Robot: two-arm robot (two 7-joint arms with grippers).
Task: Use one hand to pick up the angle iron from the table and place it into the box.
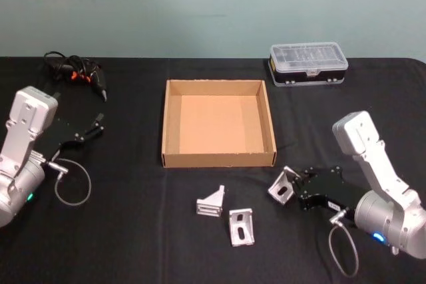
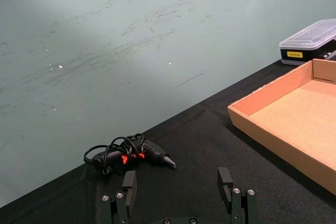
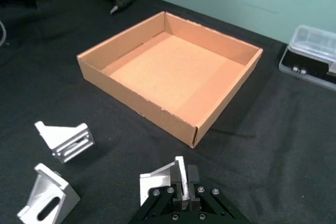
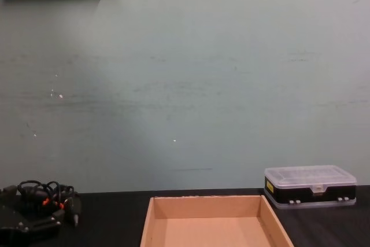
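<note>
Over on the left, the left claw [image 1: 90,130] hangs released above the black surface [image 1: 133,231], its fingers spread with nothing between them. It is near a corded tool [image 1: 76,74] lying at the far left and well apart from the work. In the middle sits the box [image 1: 218,159], open-topped and bare inside. On its near side lie a loose bracket [image 1: 212,202] and a second bracket [image 1: 241,225], close together and untouched. To their right, the right claw [image 1: 295,189] is clenched on the angle iron [image 1: 281,186], pinching its upright flange just off the box's near right corner. Whether the piece has left the surface I cannot tell. From that claw the box lies farther away and to the left, close by, so the right arm is plainly the nearer one. At the far right a black case [image 1: 308,64] carries a small yellow label [image 2: 294,54], too small to read.
</note>
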